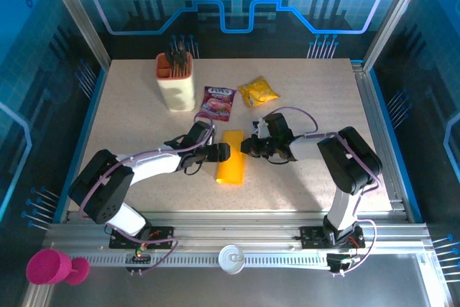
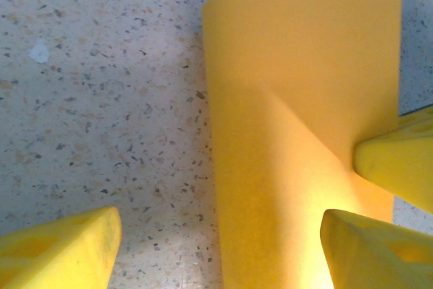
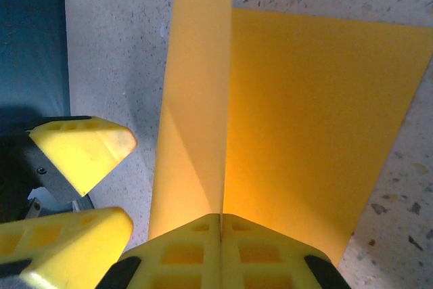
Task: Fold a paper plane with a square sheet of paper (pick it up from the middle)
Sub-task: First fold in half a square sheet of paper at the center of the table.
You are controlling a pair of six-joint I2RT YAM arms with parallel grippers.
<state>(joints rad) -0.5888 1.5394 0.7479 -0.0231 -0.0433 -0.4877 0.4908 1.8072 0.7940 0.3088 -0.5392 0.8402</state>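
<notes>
right end effector [image 3: 221, 225] pinches the unprinted square sheet of paper [image 3: 304, 113]

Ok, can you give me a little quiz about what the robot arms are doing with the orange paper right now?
1. True or false: the right gripper is pinching the square sheet of paper.
2. The left gripper has its jaws: A) open B) shut.
3. Which lies nearer the beige holder, the purple packet or the yellow packet?
Key: 1 true; 2 A; 3 the purple packet.
</notes>
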